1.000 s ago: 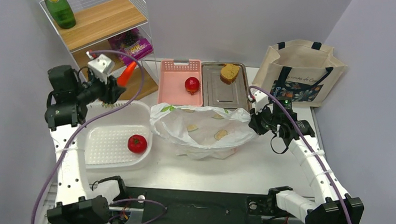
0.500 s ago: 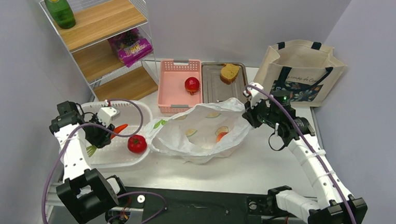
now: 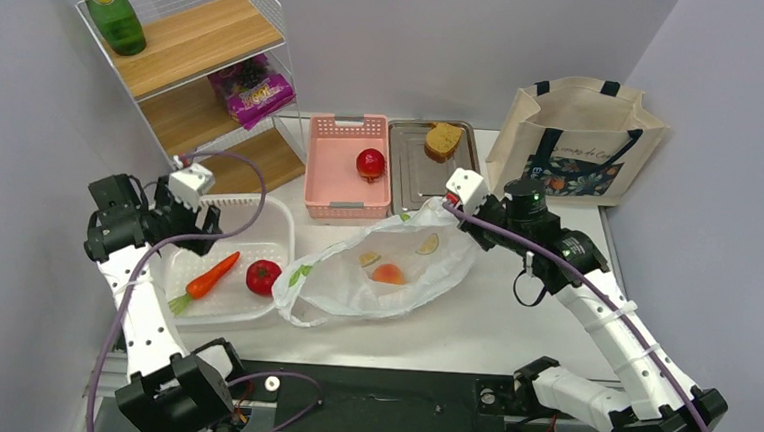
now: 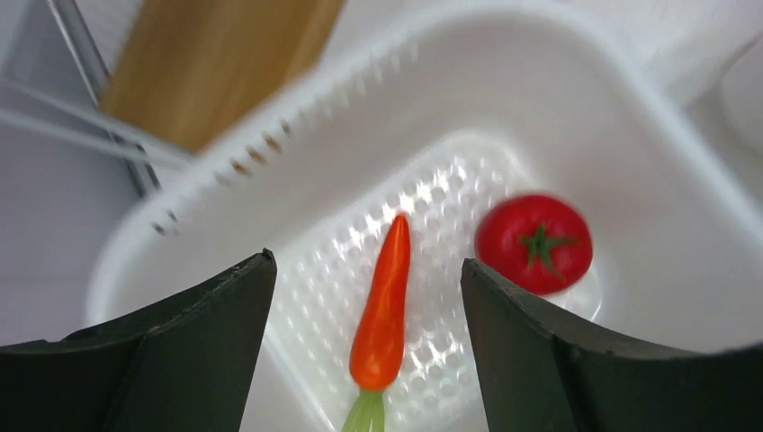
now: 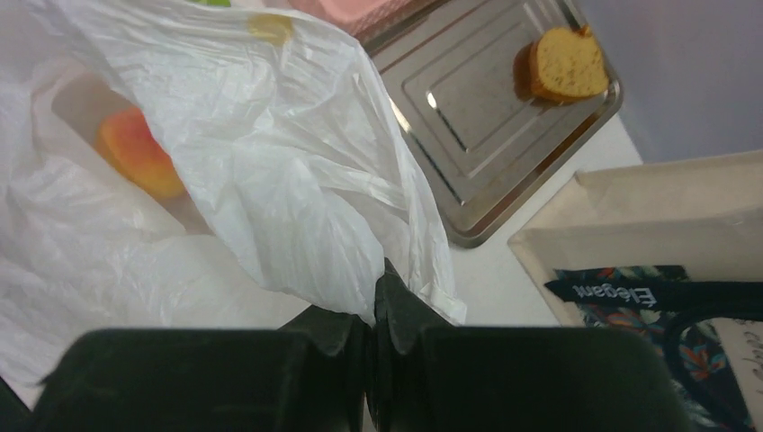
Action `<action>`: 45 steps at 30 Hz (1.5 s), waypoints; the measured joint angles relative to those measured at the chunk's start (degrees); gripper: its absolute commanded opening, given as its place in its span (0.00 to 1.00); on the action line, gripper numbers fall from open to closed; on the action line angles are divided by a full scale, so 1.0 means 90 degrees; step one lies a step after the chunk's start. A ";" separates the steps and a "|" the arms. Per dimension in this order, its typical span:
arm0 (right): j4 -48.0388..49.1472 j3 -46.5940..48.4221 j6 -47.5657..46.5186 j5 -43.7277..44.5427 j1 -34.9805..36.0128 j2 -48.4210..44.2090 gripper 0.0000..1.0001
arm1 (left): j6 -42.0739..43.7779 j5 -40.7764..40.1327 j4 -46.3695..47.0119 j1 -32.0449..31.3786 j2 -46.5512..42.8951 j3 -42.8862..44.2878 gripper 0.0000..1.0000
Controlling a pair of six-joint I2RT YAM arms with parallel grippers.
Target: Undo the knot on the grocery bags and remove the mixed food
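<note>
Your left tool (image 4: 364, 267) hangs released over the white tub (image 3: 254, 211), jaws apart and holding nothing. The carrot (image 3: 209, 274) and tomato (image 3: 263, 276) lie side by side in that tub. Your right tool (image 5: 372, 301) is clenched on the edge of the plastic bag (image 3: 354, 279), and the rest of the bag lies on the tabletop (image 3: 512, 324). 1 peach (image 3: 388, 274) sits inside the bag. The tote (image 3: 584, 123) stands upright at the back right.
</note>
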 measured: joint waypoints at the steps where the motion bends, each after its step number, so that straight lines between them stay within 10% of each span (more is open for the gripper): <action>1: 0.0032 -0.0163 0.0005 0.0066 0.0000 0.0000 0.00 | -0.0374 0.0170 0.0165 -0.0078 0.0010 0.0265 0.73; 8: 0.0413 -0.1372 0.0087 0.0610 0.0090 0.0073 0.00 | -0.1756 0.0685 0.1195 -0.2642 -0.0029 0.1722 0.57; 15: 0.1093 -0.1625 0.0138 0.0811 0.0121 -0.0063 0.00 | -0.1962 0.0544 0.1722 -0.6215 0.0078 0.1625 0.28; 21: 0.1239 -0.1702 0.0226 0.0804 0.0124 -0.0347 0.00 | -0.1651 -0.0464 0.2302 -0.8306 0.0906 0.1015 0.26; 27: 0.1212 -0.2047 0.0359 0.0699 0.0124 -0.1010 0.00 | -0.1962 -0.1542 0.3475 -0.8806 0.2050 0.0364 0.38; 33: 0.1200 -0.2157 0.0469 0.0636 0.0124 -0.1178 0.00 | -0.2176 -0.2487 0.4437 -0.8956 0.2773 -0.0078 0.74; 45: 0.1205 -0.2278 0.0488 0.0636 0.0124 -0.1185 0.00 | -0.2552 -0.3021 0.4527 -0.9051 0.3543 -0.0408 0.81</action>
